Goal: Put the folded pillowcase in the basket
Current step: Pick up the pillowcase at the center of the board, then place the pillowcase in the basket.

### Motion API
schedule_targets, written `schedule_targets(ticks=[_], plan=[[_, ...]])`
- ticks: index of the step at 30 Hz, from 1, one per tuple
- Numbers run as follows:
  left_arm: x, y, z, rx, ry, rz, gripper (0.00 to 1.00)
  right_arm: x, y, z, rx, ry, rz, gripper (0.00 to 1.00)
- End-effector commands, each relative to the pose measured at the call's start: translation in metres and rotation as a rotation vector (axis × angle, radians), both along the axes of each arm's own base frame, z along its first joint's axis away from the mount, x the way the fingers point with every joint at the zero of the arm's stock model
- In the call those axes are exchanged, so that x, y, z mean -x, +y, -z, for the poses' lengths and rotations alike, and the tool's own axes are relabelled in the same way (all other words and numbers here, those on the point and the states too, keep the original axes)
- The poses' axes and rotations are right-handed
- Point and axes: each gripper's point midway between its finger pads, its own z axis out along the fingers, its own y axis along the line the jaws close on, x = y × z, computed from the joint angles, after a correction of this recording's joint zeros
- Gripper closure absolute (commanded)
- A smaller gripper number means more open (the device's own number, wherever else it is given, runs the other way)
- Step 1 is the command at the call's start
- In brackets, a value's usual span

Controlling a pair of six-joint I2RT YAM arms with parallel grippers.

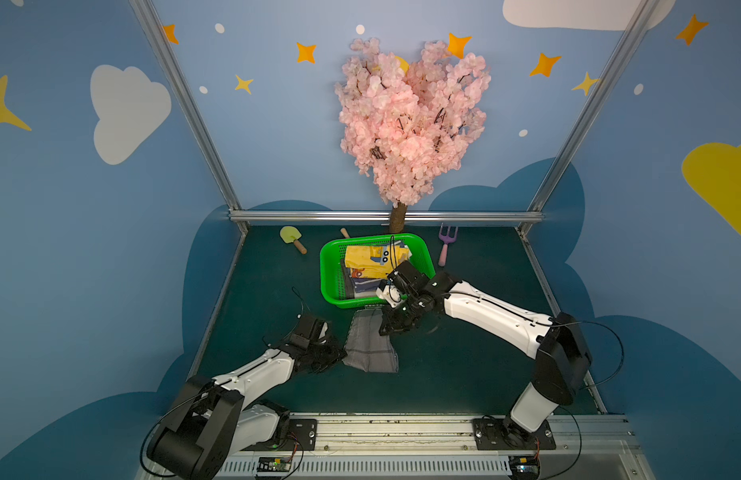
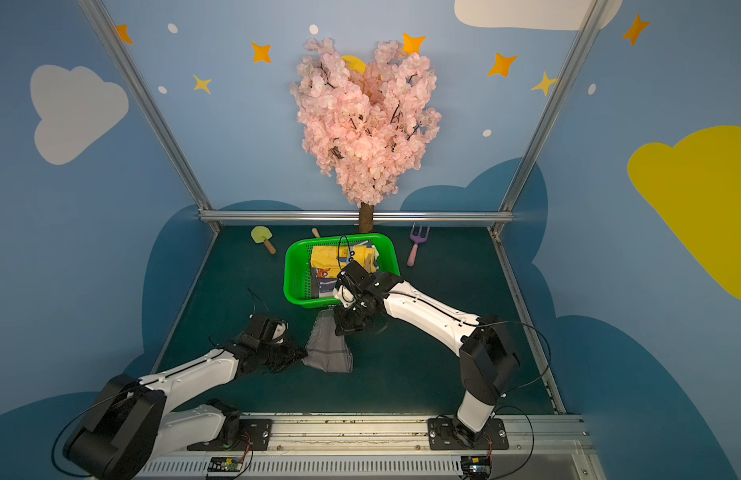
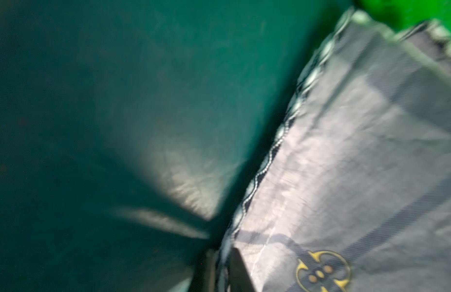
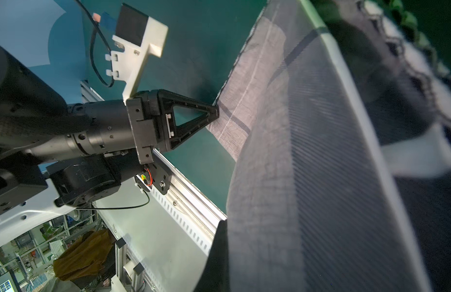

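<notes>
Green matting covers the bench (image 1: 464,374). The basket (image 1: 328,270) sits toward the bench's far edge, about midway along it, and holds folded yellow and blue cloths (image 1: 373,259). The grey pillowcase (image 1: 369,351) lies folded on the mat between the basket and the near edge, its far end just beside the basket's near wall.

The right gripper (image 1: 384,330) is clenched on the pillowcase's far right edge; in the right wrist view the cloth rises toward it. The left gripper (image 1: 339,355) is clenched on the near left corner, where its fingertips (image 3: 238,274) pinch the scalloped hem.

Step in hand, as we judge it: lift and carry. We note:
- Raise both ends together and level, so the fold holds.
- Keep the span lightly taut; slack would let the middle sag onto the basket's rim.
- Clear the rim before moving toward the far edge. The left end has farther to travel.
- Lower onto the cloths, then let go both sides at once.

Risk: the left pinch sits right at the hem and may hold only the top layer. We cannot tell.
</notes>
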Motion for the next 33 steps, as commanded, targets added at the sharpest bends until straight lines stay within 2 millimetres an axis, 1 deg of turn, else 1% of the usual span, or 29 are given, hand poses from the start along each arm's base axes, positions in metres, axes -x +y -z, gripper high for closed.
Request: schedule_targets(ticks=[1, 4, 7, 10, 14, 16, 19, 21, 22, 25, 27, 31, 33], plan=[[0.006, 0.007, 0.006, -0.048, 0.017, 0.001, 0.97, 0.006, -0.005, -0.011, -0.026, 0.001, -0.010, 1.00], [0.004, 0.006, -0.004, -0.043, -0.014, -0.003, 0.97, 0.009, -0.007, -0.013, -0.029, -0.001, -0.014, 1.00], [0.002, 0.005, -0.025, -0.048, -0.079, 0.004, 0.97, 0.011, -0.009, -0.019, -0.027, -0.019, -0.023, 1.00], [-0.003, 0.003, -0.061, -0.044, -0.189, 0.008, 0.97, 0.014, -0.012, -0.029, -0.026, -0.052, -0.032, 1.00], [-0.006, 0.001, -0.112, 0.007, -0.316, 0.005, 0.97, 0.015, -0.009, -0.052, -0.058, -0.103, -0.052, 1.00], [-0.009, 0.002, -0.129, 0.006, -0.361, 0.009, 0.97, 0.014, -0.004, -0.065, -0.077, -0.134, -0.066, 1.00], [-0.018, 0.000, -0.151, -0.018, -0.417, 0.033, 0.97, 0.008, 0.003, -0.087, -0.102, -0.195, -0.075, 1.00], [-0.027, -0.006, -0.170, -0.010, -0.452, 0.056, 0.97, 0.000, 0.006, -0.102, -0.114, -0.249, -0.081, 1.00], [-0.031, -0.009, -0.179, -0.002, -0.474, 0.065, 0.97, -0.005, 0.006, -0.106, -0.109, -0.274, -0.076, 1.00], [-0.049, -0.011, -0.214, -0.008, -0.585, 0.052, 0.97, -0.029, 0.005, -0.121, -0.112, -0.384, -0.054, 1.00], [-0.065, -0.009, -0.235, -0.037, -0.663, 0.037, 0.97, -0.050, 0.002, -0.131, -0.136, -0.439, -0.015, 1.00], [-0.093, -0.013, -0.265, -0.043, -0.720, 0.045, 0.97, -0.084, -0.004, -0.148, -0.178, -0.479, 0.031, 1.00], [-0.106, -0.017, -0.276, -0.032, -0.747, 0.046, 0.97, -0.099, -0.006, -0.149, -0.183, -0.488, 0.043, 1.00]])
